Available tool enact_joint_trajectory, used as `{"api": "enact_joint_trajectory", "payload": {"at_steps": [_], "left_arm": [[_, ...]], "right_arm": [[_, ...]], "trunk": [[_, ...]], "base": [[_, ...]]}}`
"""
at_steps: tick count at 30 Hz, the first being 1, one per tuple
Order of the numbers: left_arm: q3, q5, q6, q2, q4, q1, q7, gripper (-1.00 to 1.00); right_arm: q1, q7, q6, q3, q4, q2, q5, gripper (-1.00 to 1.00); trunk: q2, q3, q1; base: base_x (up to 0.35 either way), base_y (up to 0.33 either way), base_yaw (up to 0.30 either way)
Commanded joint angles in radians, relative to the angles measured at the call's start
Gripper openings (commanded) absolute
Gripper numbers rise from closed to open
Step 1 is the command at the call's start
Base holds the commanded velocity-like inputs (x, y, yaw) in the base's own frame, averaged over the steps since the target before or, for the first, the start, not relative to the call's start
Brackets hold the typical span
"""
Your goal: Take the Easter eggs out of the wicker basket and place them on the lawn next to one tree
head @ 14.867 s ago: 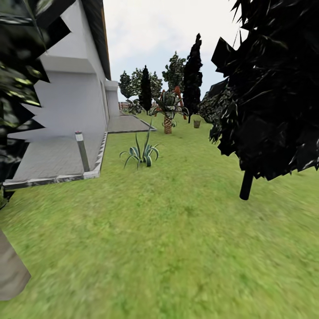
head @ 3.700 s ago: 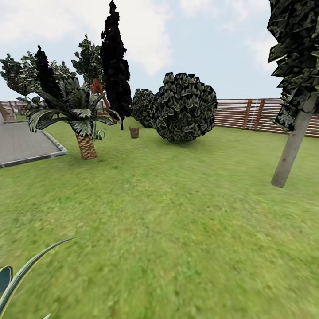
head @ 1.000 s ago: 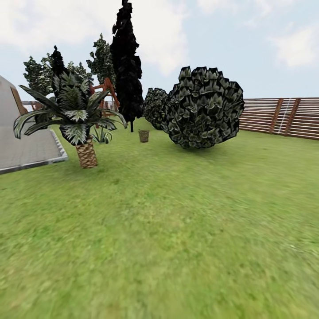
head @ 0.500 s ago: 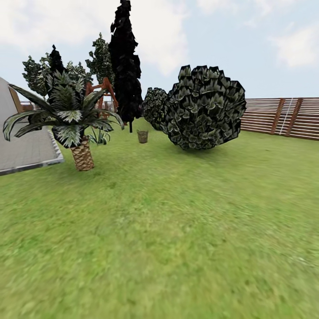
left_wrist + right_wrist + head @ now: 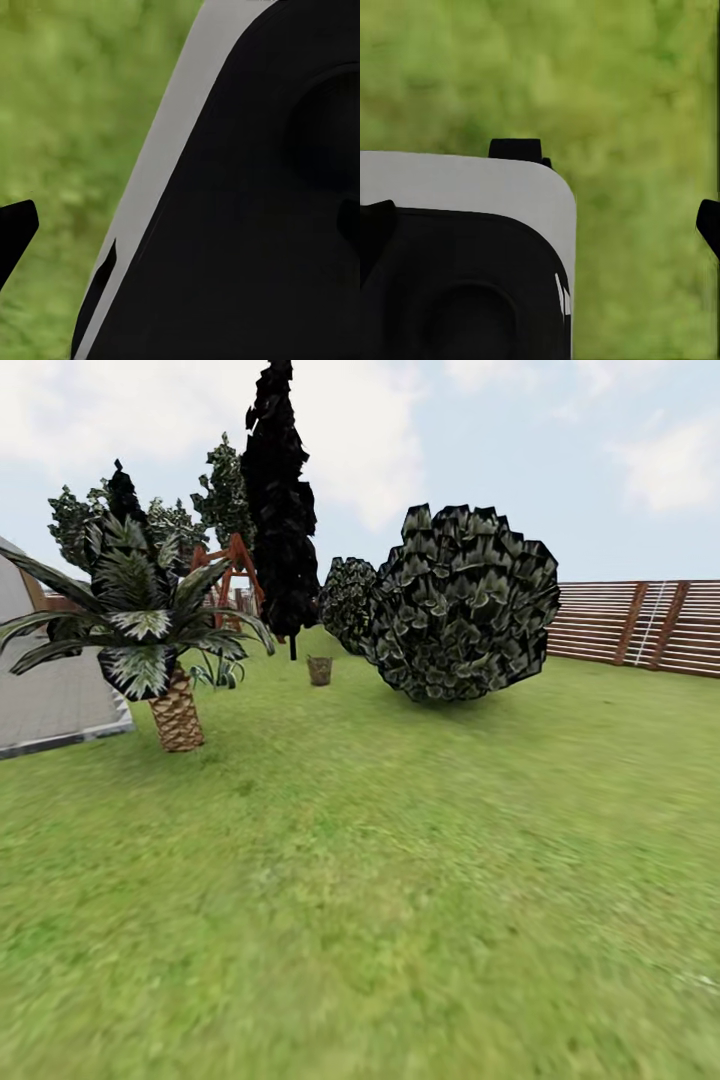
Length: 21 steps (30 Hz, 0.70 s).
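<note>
The wicker basket (image 5: pixel 319 670) stands small and far off on the lawn (image 5: pixel 380 880), between a black cypress (image 5: pixel 280 510) and a round dark bush (image 5: pixel 460 605). The Easter eggs are hidden at this distance. Leafy tree crowns (image 5: pixel 75 520) rise far behind the palm, their trunks hidden. In the left wrist view, my left gripper (image 5: pixel 180 232) hangs over grass beside my own dark body, with one black fingertip (image 5: pixel 15 232) at the picture's edge. My right gripper (image 5: pixel 540 225) is likewise over grass, its fingertips (image 5: pixel 709 225) wide apart. Both are open and hold nothing.
A short palm (image 5: pixel 175 710) with a scaly trunk stands at the left, beside a grey paved area (image 5: pixel 50 705). A wooden slat fence (image 5: pixel 640 625) closes the right side. A red-brown frame (image 5: pixel 235 565) shows behind the palm. Open grass stretches ahead toward the basket.
The whole view has crept forward and turned slightly. The palm now sits larger and further left, and the bush looks a little bigger. Nothing in the garden itself has moved.
</note>
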State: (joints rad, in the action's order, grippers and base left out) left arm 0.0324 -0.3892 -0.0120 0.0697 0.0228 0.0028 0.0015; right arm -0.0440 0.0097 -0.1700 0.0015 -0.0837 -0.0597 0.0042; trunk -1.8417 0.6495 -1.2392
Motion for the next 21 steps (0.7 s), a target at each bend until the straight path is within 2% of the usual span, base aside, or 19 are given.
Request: {"api": "enact_joint_trajectory", "payload": {"at_steps": [1, 5, 13, 21], "left_arm": [[0.003, -0.003, -0.001, 0.0, 0.002, 0.0, 0.0, 1.0], [0.003, -0.003, -0.002, 0.0, 0.002, 0.0, 0.0, 1.0], [0.003, -0.003, -0.002, 0.0, 0.002, 0.0, 0.001, 1.0], [0.003, -0.003, -0.002, 0.0, 0.002, 0.0, 0.0, 1.0]], "right_arm": [[-0.001, 0.001, -0.003, 0.0, 0.001, 0.0, 0.0, 1.0], [-0.001, 0.001, -0.003, 0.0, 0.001, 0.0, 0.0, 1.0], [-0.001, 0.001, -0.003, 0.0, 0.001, 0.0, 0.0, 1.0], [-0.001, 0.001, -0.003, 0.0, 0.001, 0.0, -0.001, 1.0]], "trunk": [[0.0, 0.001, 0.0], [0.0, 0.001, 0.0], [0.0, 0.001, 0.0], [0.0, 0.001, 0.0]], "base": [[0.325, -0.026, 0.0], [0.325, -0.011, 0.053], [0.325, -0.001, 0.167], [0.325, 0.0, 0.023]]}}
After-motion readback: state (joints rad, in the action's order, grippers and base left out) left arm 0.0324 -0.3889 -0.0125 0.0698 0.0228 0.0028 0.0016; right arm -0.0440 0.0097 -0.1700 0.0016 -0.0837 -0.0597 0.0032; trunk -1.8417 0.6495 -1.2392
